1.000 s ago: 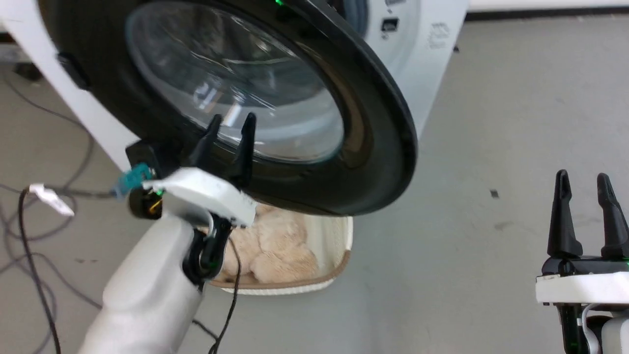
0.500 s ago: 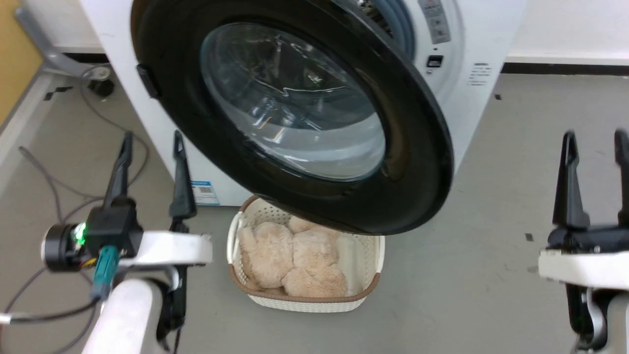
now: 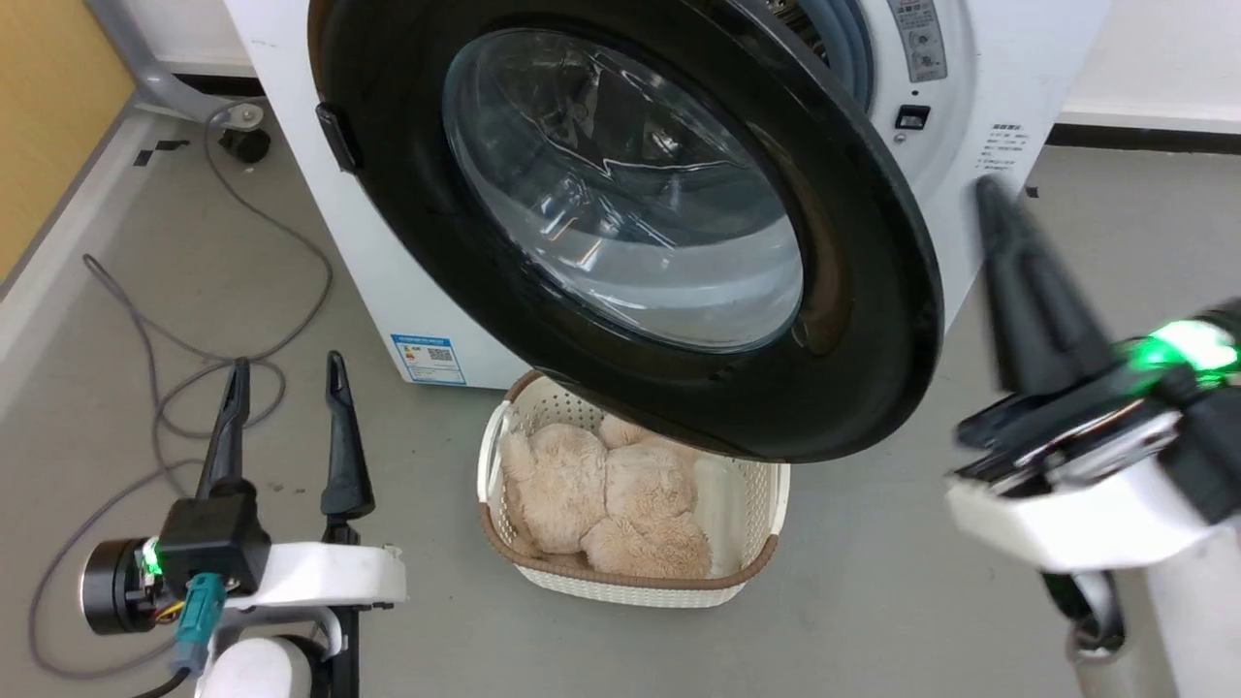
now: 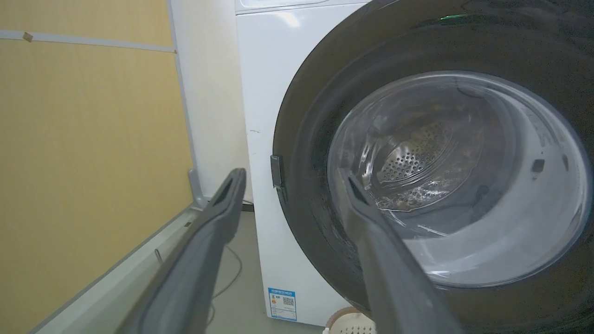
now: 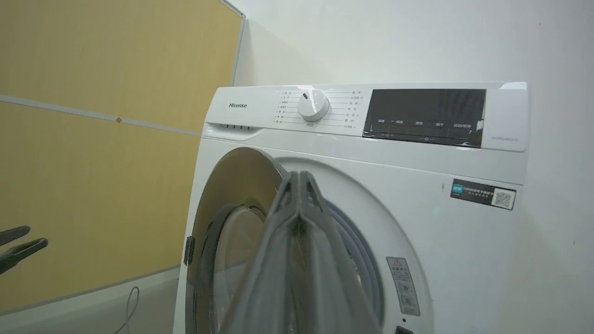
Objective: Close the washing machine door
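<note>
Right gripper (image 3: pixel 994 208), fingers together (left gripper (image 3: pixel 284 373) has them apart), hangs beside the open round black-rimmed glass door (image 3: pixel 873 320), seemingly ready to push.

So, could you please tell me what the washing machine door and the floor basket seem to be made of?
The washing machine door: rim probably glossy black plastic, by its sheen; bulging window clear glass, see-through with reflections. The basket: likely cream moulded plastic, perforated walls, brown rim.
</note>
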